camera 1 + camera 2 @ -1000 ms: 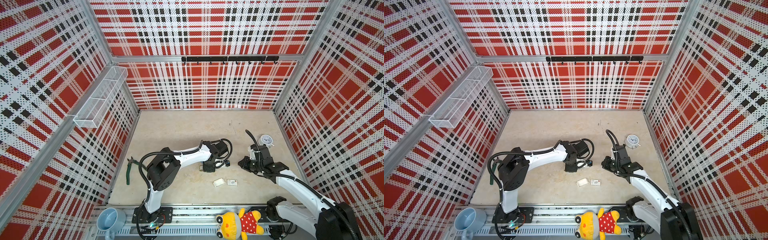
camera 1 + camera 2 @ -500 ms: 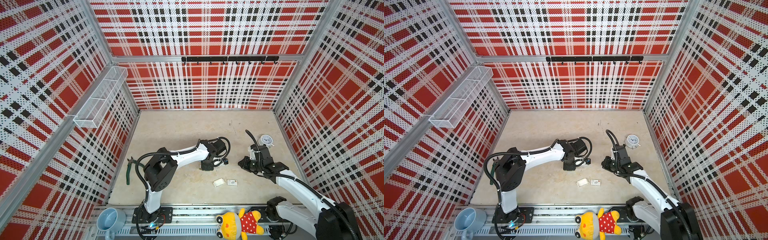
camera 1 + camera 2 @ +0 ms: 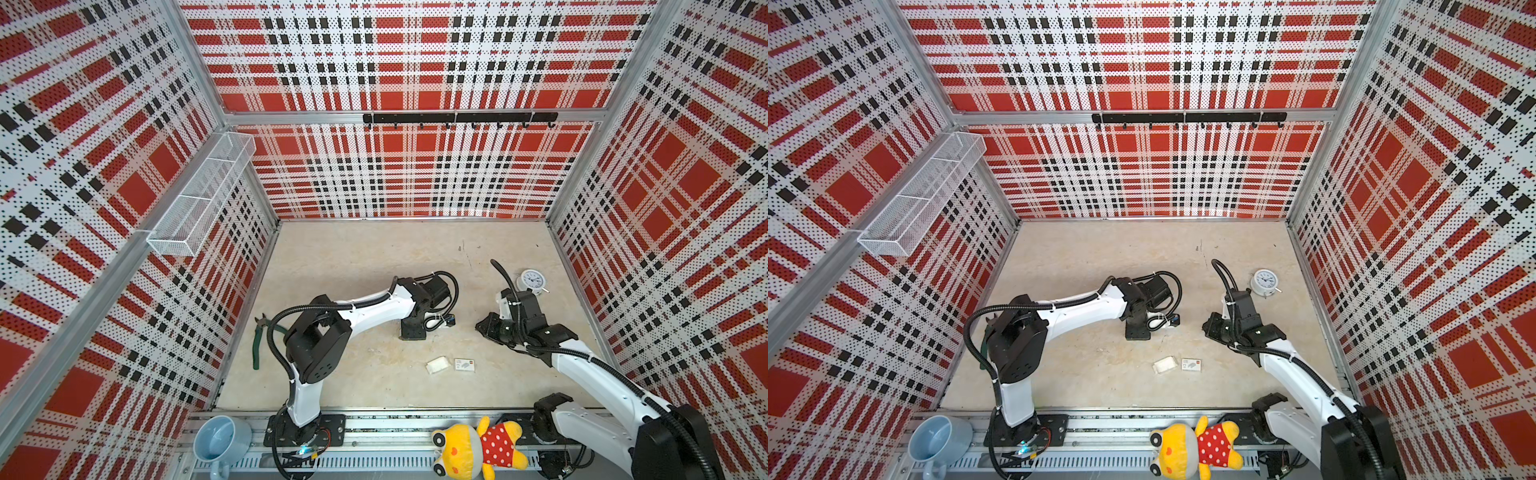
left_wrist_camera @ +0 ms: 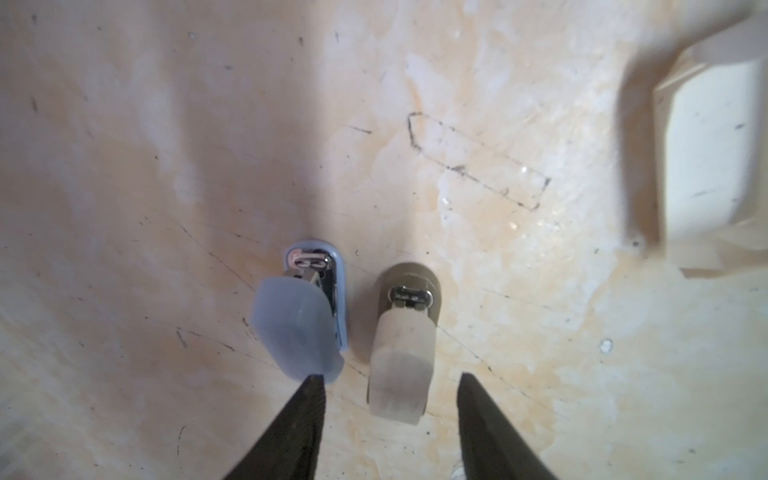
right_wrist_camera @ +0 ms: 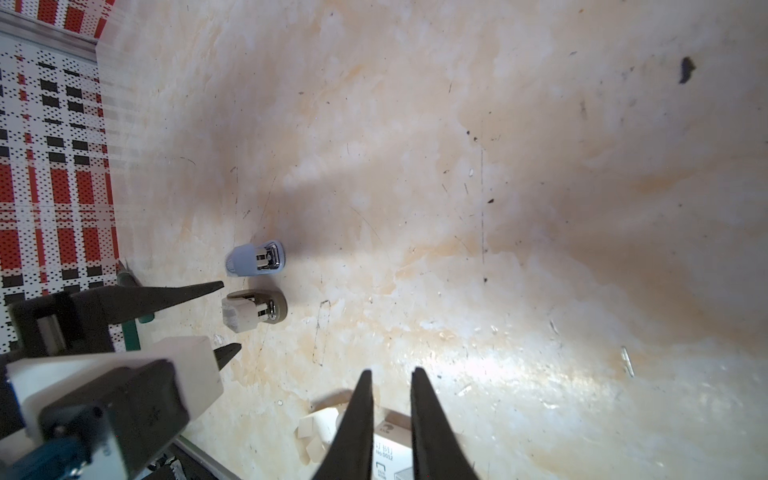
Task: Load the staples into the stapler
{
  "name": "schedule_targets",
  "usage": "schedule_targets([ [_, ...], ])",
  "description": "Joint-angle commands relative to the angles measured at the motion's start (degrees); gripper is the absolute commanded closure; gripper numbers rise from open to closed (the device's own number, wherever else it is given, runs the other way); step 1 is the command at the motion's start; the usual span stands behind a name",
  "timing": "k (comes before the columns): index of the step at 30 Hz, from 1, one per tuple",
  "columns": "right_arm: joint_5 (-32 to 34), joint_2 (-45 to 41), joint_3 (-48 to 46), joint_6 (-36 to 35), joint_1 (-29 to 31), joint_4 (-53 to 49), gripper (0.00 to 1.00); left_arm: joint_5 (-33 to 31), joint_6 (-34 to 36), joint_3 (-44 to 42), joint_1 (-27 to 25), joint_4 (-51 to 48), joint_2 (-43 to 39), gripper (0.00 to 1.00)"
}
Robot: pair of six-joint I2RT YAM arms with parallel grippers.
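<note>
While the left fingers [image 4: 299,424] stand partly open over the surface [image 4: 166,166], gripping nothing, the blue stapler [image 4: 297,316] lies just outside one fingertip. The beige stapler [image 4: 401,340] lies between them. Right fingers [image 5: 357,415] are barely parted and empty, above the printed sleeve [image 5: 386,453].

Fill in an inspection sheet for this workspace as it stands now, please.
Surface: scuffed beige tabletop, pencil marks.
Job's things: small light-blue plastic stapler, metal channel showing, beside a grey-beige stapler; staples not discernible; white card tray and printed white sleeve lie together near the front.
Clutter: green-handled pliers by the left wall; round white clock.
Grippers: left gripper open, pointed at the grey-beige stapler, holding nothing; right gripper narrowly open, empty.
Cables: black corrugated conduit on each arm, nothing snagged.
Surroundings: red plaid perforated walls, white wire basket, black hook rail; blue mug, yellow plush toy on the front rail.
</note>
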Motion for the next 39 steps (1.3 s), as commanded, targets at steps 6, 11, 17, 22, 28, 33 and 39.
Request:
schedule_targets([
  [6, 1.44, -0.08, 2.89, -8.84, -0.18, 6.73, 0.66, 5.6, -3.29, -0.57, 4.22, -2.1, -9.3, 0.26],
  [11, 7.12, -0.18, 4.37, -12.56, -0.26, 10.88, 0.43, 8.54, -5.84, -2.0, 9.75, -1.91, -15.26, 0.19],
  [17, 12.37, 6.69, 10.21, -18.38, -0.61, 12.22, 0.09, 15.33, -6.54, -6.05, 20.01, -0.06, -22.28, 0.09],
  [22, 14.04, 13.37, 14.9, -22.3, -1.09, 11.85, 0.0, 21.04, -7.54, -10.63, 29.06, 3.15, -26.79, 0.01],
  [28, 17.24, 14.43, 10.45, -30.58, -1.27, 23.54, 0.0, 26.3, -10.84, -16.15, 38.76, 9.73, -29.85, 0.0],
  [33, 24.11, 13.35, 8.16, -36.2, -1.79, 25.66, 0.0, 30.07, -18.83, -27.47, 46.7, 28.75, -33.01, 0.0],
  [39, 31.97, 9.52, -0.07, -41.64, -3.36, 37.58, 0.0, 32.44, -28.17, -48.1, 53.89, 62.36, -39.25, 0.01],
])
